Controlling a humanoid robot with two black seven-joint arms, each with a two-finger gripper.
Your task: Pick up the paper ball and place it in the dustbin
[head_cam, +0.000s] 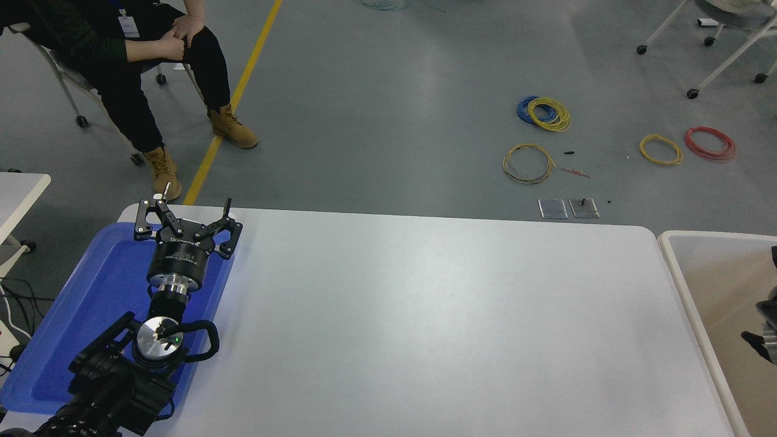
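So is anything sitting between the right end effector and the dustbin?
Nothing visible does. The right end effector shows only at the picture's right edge, already over the dustbin. No paper ball can be made out, and whether the end effector holds one cannot be told.
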